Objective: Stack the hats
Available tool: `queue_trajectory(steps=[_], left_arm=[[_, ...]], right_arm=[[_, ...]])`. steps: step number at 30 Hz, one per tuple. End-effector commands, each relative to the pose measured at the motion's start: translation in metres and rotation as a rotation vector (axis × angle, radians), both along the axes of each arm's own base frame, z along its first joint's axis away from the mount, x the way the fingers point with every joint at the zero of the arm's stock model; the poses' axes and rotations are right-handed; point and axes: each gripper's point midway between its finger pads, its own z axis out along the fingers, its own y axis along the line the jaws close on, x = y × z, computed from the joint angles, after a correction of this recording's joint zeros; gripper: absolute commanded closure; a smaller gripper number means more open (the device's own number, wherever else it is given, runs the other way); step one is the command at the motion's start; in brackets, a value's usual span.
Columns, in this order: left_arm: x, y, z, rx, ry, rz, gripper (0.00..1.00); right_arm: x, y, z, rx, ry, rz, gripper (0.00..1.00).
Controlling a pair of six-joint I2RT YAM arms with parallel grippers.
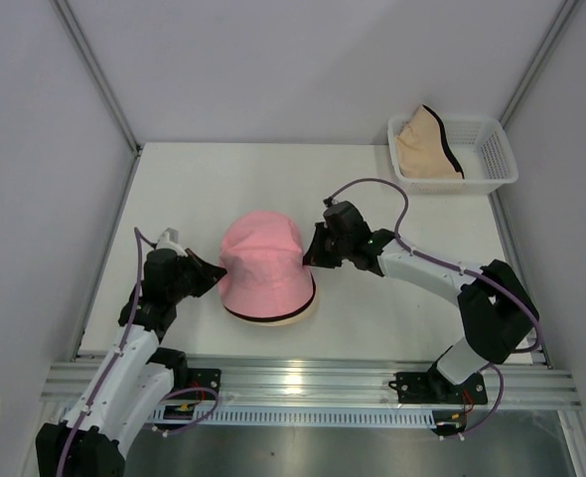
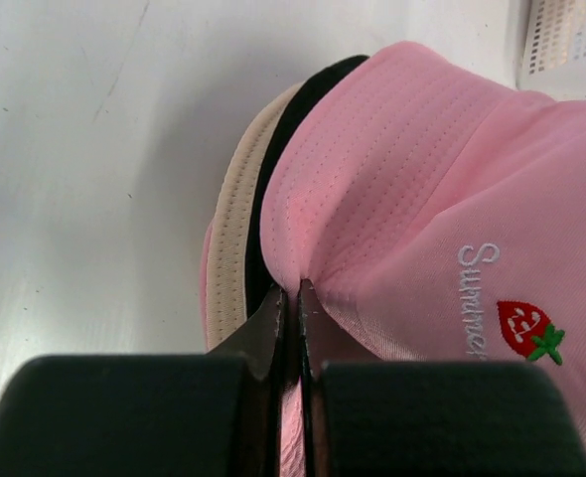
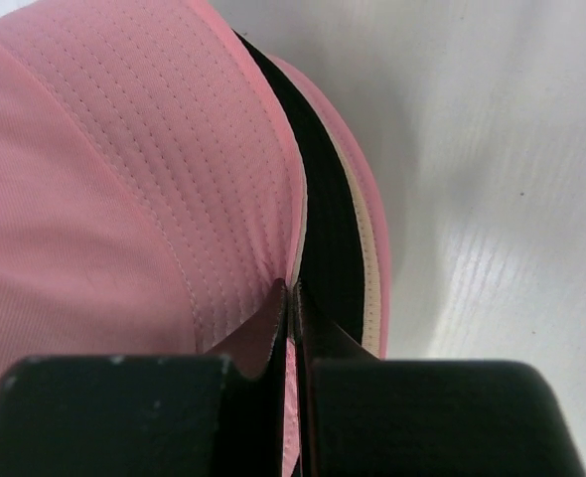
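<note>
While our left end effector (image 1: pixel 219 270) and right end effector (image 1: pixel 311 256) each pinch the brim of the pink hat (image 1: pixel 261 263), it sits over the black hat (image 2: pixel 276 169) and cream hat (image 2: pixel 231 214) on the desk (image 1: pixel 392 298). We judge three stacked, and the peach hat (image 1: pixel 424 144) in the basket (image 1: pixel 492 149) not yet.

Bright, even overhead light; glare on the rail (image 1: pixel 303 380); close jaws blurred.

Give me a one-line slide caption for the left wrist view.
Hat stacking: left gripper shut on the pink hat, with black hat and beige hat brims peeking out beneath.
</note>
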Motion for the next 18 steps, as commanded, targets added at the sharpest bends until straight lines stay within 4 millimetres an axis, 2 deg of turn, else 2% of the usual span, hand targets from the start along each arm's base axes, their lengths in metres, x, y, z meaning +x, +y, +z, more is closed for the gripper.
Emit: queue_trajectory(steps=[1,2,4,5,7,12,15,17,18], left_arm=[[-0.015,0.029,-0.032,0.184,0.104,0.048,0.99],[-0.012,0.030,-0.029,0.200,0.099,0.047,0.99],[-0.005,0.032,-0.027,0.217,0.078,0.048,0.99],[-0.004,0.032,-0.032,0.221,0.083,0.046,0.99],[0.007,0.028,-0.026,0.212,0.029,0.029,0.99],[0.020,0.027,-0.029,0.226,0.013,0.016,0.97],[0.029,0.024,-0.013,0.238,-0.052,-0.004,0.85],[0.035,0.027,0.002,0.250,-0.096,0.005,0.65],[0.035,0.028,0.008,0.252,-0.107,0.010,0.56]], right_arm=[[-0.029,-0.053,-0.059,-0.280,0.057,0.012,1.00],[-0.029,-0.059,-0.063,-0.303,0.038,0.006,1.00],[-0.017,-0.061,-0.056,-0.298,-0.045,-0.014,1.00],[-0.017,-0.065,-0.059,-0.311,-0.066,-0.004,1.00],[-0.006,-0.061,-0.050,-0.286,-0.136,-0.016,1.00],[0.007,-0.054,-0.042,-0.255,-0.205,-0.032,1.00],[0.012,-0.054,-0.041,-0.270,-0.213,-0.039,1.00],[0.017,-0.050,-0.030,-0.265,-0.231,-0.038,1.00],[0.017,-0.052,-0.027,-0.277,-0.231,-0.029,0.93]])
